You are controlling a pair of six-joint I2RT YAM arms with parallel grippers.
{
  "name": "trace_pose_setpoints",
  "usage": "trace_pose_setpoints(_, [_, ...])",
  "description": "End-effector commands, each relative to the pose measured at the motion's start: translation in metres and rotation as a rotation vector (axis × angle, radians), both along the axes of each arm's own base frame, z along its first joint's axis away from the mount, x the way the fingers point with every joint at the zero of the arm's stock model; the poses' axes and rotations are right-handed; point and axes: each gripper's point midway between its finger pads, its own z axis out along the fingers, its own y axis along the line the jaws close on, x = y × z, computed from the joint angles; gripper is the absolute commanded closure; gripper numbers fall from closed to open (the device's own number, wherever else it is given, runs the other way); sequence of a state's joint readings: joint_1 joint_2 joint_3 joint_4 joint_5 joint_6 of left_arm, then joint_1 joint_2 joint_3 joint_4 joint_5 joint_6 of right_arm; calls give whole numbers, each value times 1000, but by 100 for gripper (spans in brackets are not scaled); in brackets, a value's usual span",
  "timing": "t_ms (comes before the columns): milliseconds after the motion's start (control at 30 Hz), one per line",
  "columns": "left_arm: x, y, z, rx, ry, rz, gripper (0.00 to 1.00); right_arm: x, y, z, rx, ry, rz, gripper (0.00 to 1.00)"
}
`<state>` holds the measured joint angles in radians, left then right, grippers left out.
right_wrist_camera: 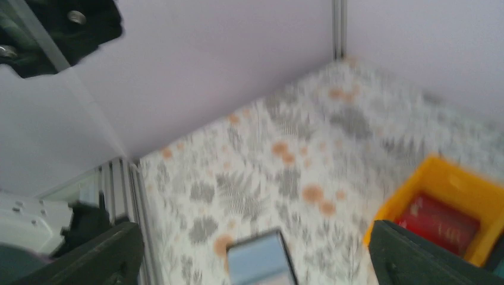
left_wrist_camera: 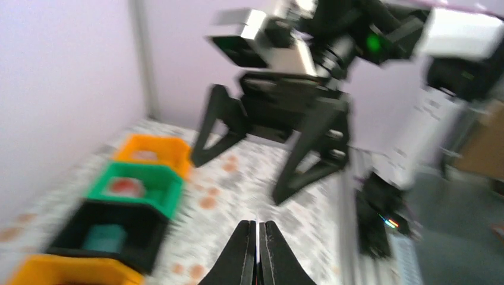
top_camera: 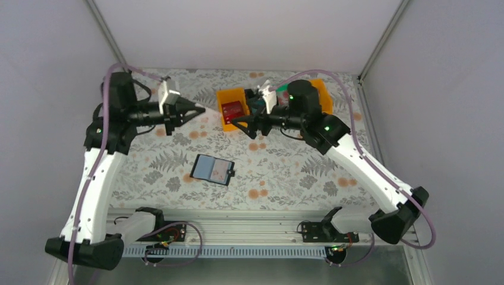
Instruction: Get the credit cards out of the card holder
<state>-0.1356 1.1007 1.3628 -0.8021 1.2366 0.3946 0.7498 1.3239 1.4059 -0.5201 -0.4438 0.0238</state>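
- find the card holder (top_camera: 213, 169) lying open and flat in the middle of the counter (top_camera: 297, 172), pale inner faces up, small black tab on its right edge, well apart from both tools.
- treat one credit card as already out; cannot tell card from inner face at this range.
- note the left tool (top_camera: 199, 110) pinched shut, raised at the far left; a thin card is held in it.
- note the right tool (top_camera: 243, 127) spread wide, hanging just beside the orange bin (top_camera: 220, 107), beyond the holder.
- bring the wide tool, still raised, to the held card's free edge, then close gently.
- hold the card up with the shut tool until the wide one has it, then open.
- draw each card out along its pocket, never straight up.
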Motion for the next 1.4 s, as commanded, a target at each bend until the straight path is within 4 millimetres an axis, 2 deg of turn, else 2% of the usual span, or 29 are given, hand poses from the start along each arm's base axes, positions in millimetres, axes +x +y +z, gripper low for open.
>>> trace_pose_setpoints(0, [42,17,103,-213,-71,334,98,-19,3,113,432,-114,79,1])
trace_pose_setpoints(100, [47,10,114,-318,133,272,98,-13,-6,148,575,-105,20,1])
trace_pose_setpoints(167, [45,7,118,-373,203,240,98,8,-6,154,632,21,-61,1])
trace_pose_setpoints(233, [43,4,121,-395,217,232,98,22,0,151,676,186,-91,1])
trace_pose_setpoints(367, [43,5,130,-442,246,232,98,13,11,156,768,283,24,1])
trace_pose_setpoints(500, [39,3,133,-451,245,215,98,1,20,171,721,163,69,5])
trace_pose_setpoints(567, [37,1,132,-452,243,205,98,1,25,169,697,160,75,8])
trace_pose_setpoints(667, [39,-3,125,-449,256,200,98,3,34,163,695,189,110,28])
trace_pose_setpoints(833, [48,-5,114,-449,288,216,98,-1,45,166,675,193,186,69])
trace_pose_setpoints(900, [50,-6,107,-439,298,223,98,-1,46,169,658,175,188,94])
trace_pose_setpoints(1000, [61,-5,86,-414,339,264,97,6,45,164,604,143,139,96])
trace_pose_setpoints(1167, [76,-3,59,-371,385,341,97,23,35,143,531,167,83,96])
trace_pose_setpoints(1233, [84,-2,47,-354,409,376,69,26,31,135,494,172,86,96])
trace_pose_setpoints(1300, [92,0,28,-318,431,422,26,32,29,119,435,187,89,96])
trace_pose_setpoints(1333, [98,3,16,-291,438,464,9,38,25,105,392,209,70,96])
trace_pose_setpoints(1367, [104,8,2,-257,441,515,1,46,17,92,355,221,40,96])
